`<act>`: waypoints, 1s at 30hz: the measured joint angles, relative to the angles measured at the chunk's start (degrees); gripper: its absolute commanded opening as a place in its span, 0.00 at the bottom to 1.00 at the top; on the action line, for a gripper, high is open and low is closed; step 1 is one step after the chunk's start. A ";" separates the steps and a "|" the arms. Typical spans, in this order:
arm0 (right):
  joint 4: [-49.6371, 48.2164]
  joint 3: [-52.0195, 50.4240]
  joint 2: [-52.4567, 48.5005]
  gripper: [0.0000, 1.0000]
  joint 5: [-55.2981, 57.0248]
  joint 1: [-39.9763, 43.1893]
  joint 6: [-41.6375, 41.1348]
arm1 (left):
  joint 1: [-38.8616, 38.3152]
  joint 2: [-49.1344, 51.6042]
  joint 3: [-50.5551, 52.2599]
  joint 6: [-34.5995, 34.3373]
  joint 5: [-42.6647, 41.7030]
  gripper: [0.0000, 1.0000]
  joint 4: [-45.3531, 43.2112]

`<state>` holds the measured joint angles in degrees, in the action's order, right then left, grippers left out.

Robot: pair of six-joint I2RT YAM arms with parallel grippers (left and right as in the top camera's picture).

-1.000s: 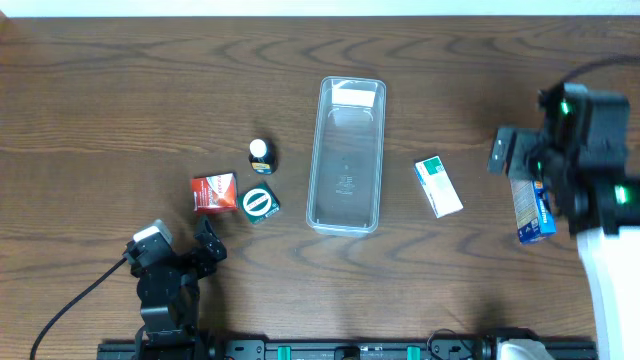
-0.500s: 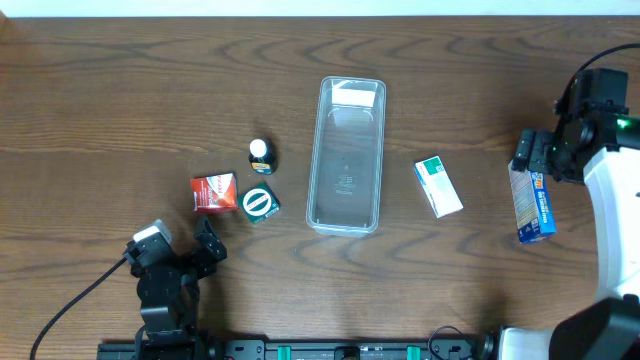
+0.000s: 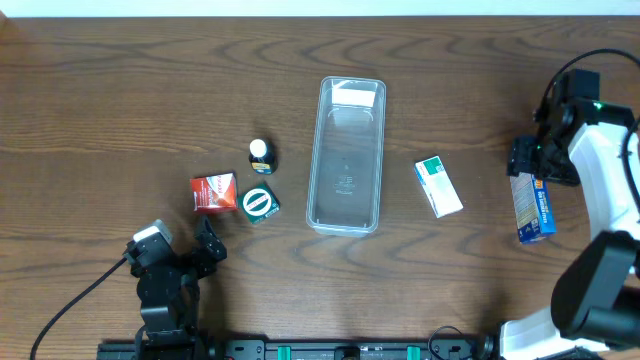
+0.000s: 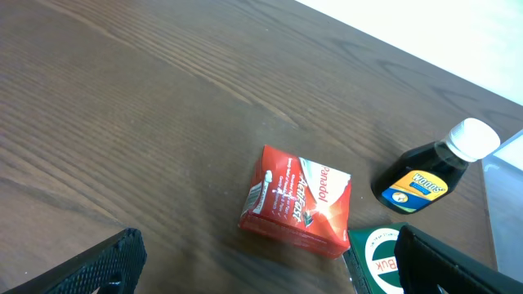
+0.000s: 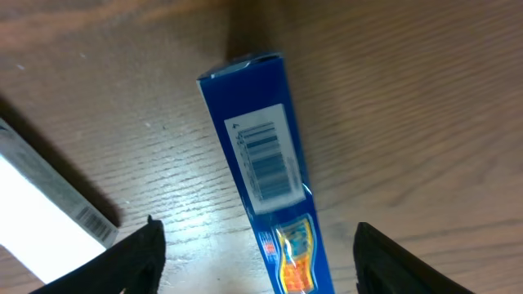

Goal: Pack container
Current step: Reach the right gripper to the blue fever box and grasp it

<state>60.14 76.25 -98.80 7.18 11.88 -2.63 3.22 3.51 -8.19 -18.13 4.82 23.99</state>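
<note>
Here | your right hand (image 5: 261, 245) gapes wide over the blue box (image 5: 257, 147), likely lined up to grip | container (image 3: 346, 190) empty at its 9 o'clock.

The clear container (image 3: 346, 180), red box (image 4: 298, 200), blue box (image 5: 265, 163) and green-and-white box (image 3: 438, 187) are contrasting with the brown wood-grained counter (image 3: 120, 90).

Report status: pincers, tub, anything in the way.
Left pincer open, near red box. Right pincer open over blue box. Tub holds no boxes. Nothing blocking it.
</note>
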 measured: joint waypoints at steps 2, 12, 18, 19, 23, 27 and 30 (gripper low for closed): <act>0.17 -0.02 -1.55 0.58 -0.04 0.02 0.20 | 0.00 0.00 0.00 0.00 0.00 0.98 0.00; 1.11 -0.04 -5.44 0.23 -0.11 1.81 -0.61 | 0.00 0.00 0.00 0.00 0.00 0.98 0.00; 1.55 -0.09 -5.07 0.19 -0.15 2.82 -1.22 | 0.00 0.00 0.00 0.00 0.00 0.98 0.00; 1.55 -0.13 -4.68 0.20 -0.17 2.82 -1.22 | 0.00 0.00 0.00 0.00 0.00 0.98 0.00; 1.42 -0.35 0.68 0.15 -0.98 2.12 -1.25 | 0.00 0.00 0.00 0.00 0.00 0.98 0.00; 1.33 -0.28 9.75 0.05 -2.47 -1.14 -1.68 | 0.00 0.00 0.00 0.00 0.00 0.98 0.00; 1.40 0.35 16.48 0.01 -3.02 -6.34 -3.61 | 0.00 0.00 0.00 0.00 0.00 0.98 0.00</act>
<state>61.54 76.60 -82.32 4.16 5.54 -6.24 3.22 3.51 -8.19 -18.13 4.82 23.99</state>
